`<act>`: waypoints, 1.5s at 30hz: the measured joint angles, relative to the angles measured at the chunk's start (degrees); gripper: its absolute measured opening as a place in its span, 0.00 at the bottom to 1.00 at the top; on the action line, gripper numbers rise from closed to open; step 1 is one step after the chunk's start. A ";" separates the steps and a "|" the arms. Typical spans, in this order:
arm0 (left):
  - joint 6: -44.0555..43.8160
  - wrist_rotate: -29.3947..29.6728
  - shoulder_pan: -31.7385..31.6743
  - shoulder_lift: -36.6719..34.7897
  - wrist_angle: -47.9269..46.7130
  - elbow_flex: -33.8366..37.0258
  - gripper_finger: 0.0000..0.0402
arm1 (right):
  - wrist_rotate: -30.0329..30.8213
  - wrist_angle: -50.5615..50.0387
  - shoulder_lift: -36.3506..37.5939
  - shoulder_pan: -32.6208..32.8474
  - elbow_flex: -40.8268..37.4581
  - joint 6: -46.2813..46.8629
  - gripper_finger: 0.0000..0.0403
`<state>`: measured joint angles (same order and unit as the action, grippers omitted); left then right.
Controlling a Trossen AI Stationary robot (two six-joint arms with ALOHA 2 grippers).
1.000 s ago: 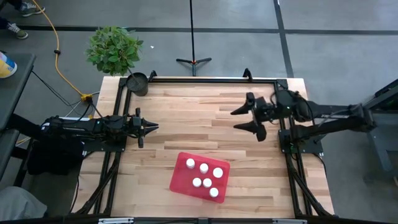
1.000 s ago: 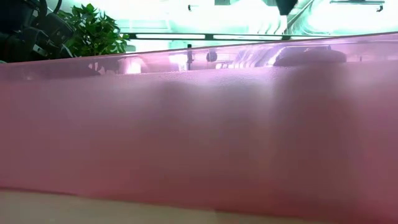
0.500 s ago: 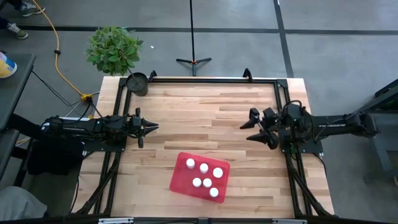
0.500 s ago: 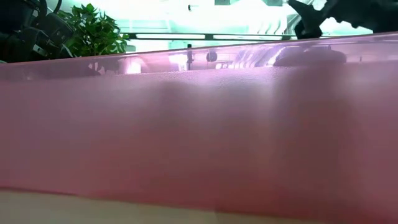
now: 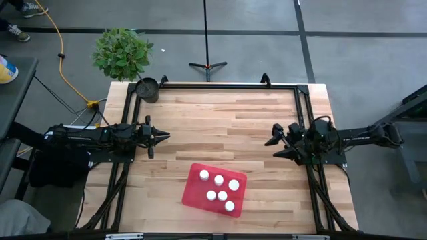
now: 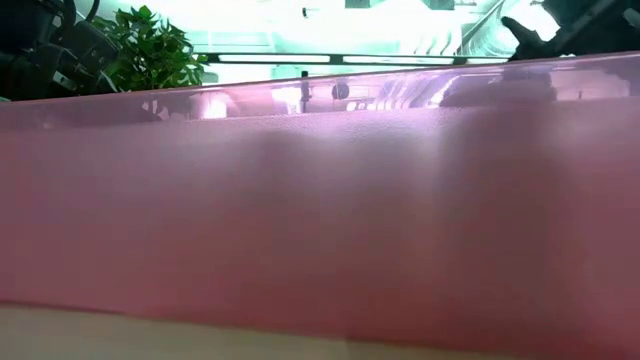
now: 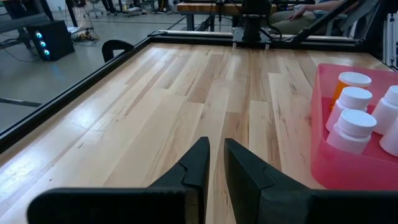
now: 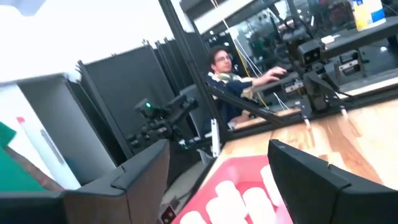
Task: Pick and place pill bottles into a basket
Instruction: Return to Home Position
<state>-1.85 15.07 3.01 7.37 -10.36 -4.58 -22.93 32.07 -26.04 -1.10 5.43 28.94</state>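
Plainly, the right gripper [image 5: 277, 148] has its fingers spread wide around nothing, at the right of the high view. The left gripper [image 5: 163, 136], fingers pressed nearly together, waits at the left. Both are well apart from the red tray [image 5: 193, 194] at lower centre. Little can go wrong, I judge, unless an arm swings low, clips the tray's rim and topples the pill bottles [image 5: 219, 180]. All six stand upright inside, the orange-bodied bottle [image 7: 347, 86] among them. What the small dark pot [image 5: 147, 89] at upper left holds, I cannot tell.
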 joint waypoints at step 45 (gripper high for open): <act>0.00 0.00 0.00 0.01 -0.01 0.02 0.21 | 3.47 -19.70 25.68 -0.02 -4.83 -6.45 0.65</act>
<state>-1.85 15.07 3.01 7.38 -10.37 -4.56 -19.46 12.37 -0.36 -1.13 0.60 22.49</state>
